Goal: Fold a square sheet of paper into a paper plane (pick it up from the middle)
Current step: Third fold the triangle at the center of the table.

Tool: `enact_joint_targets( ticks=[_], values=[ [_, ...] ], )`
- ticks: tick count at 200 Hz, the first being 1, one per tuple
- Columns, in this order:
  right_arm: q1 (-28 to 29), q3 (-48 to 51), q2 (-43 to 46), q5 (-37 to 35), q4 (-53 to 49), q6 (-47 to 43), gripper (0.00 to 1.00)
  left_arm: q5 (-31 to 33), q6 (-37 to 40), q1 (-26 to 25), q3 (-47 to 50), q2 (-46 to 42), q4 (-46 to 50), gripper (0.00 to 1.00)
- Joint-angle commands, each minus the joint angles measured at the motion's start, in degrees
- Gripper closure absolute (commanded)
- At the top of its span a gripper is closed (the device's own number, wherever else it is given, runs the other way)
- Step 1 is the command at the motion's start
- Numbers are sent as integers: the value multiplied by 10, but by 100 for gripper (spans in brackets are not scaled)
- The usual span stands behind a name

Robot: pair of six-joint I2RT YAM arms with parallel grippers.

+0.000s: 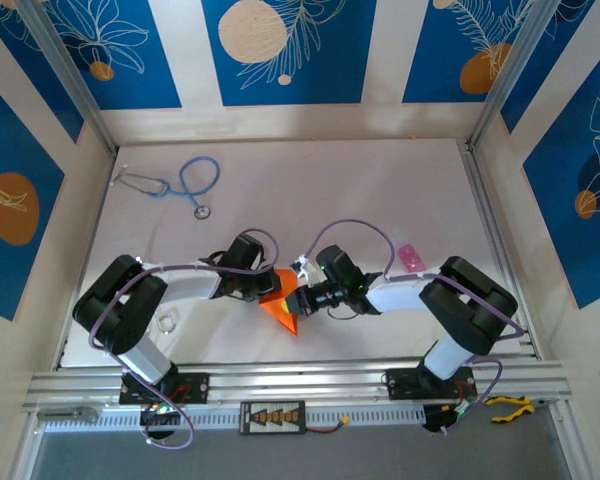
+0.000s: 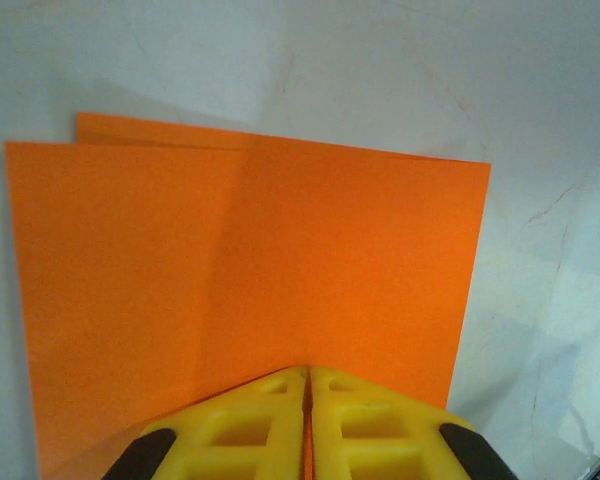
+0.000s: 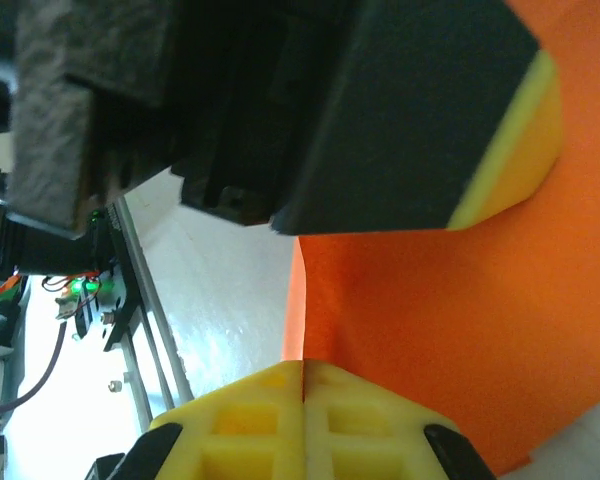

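**Left gripper**: the yellow fingers are pressed together with a thin orange line in the seam between them. They are clamped on the lower edge of the bright orange square sheet of paper.

**Right gripper**: the yellow fingers are likewise together. An edge of the sheet runs down into their seam, so I judge this gripper clamped on the same paper. The left gripper's black body and one yellow finger sit close above it, pressed against the orange surface.

**Sheet:**
- It is folded over on itself. The left wrist view shows two layers, with the rear layer's edge standing slightly proud at the upper left, and a soft vertical crease runs up the middle.
- It still lies on the white table under the left gripper, and is lifted only at the right gripper.
- From above it shows as a pointed orange wedge near the middle of the table's near edge.

**Assessment:**
- Holding the sheet from opposite sides probably keeps the thin paper taut and the layers aligned while a fold is set.
- The offset layer edges suggest the alignment is not exact.
- No finished dart shape is evident yet. The task appears to be at an early or middle fold.

**Other items:** a blue stethoscope lies toward the far left corner. A small pink object lies toward the table's right edge. Both are well apart from the work.
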State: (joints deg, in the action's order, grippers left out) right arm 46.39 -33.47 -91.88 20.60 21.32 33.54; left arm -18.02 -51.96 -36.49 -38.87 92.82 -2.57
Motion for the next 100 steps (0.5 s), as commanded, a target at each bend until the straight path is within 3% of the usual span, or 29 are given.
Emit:
enact_joint_targets(
  ticks=[1, 100],
  values=[
    [-7, -13, -10, 7, -33, 2, 98, -4, 10, 5, 3, 5, 12, 90],
    [-9, -4, -16, 11, -41, 4, 98, 19, 39, 9, -39, -33, 34, 83]
  ],
)
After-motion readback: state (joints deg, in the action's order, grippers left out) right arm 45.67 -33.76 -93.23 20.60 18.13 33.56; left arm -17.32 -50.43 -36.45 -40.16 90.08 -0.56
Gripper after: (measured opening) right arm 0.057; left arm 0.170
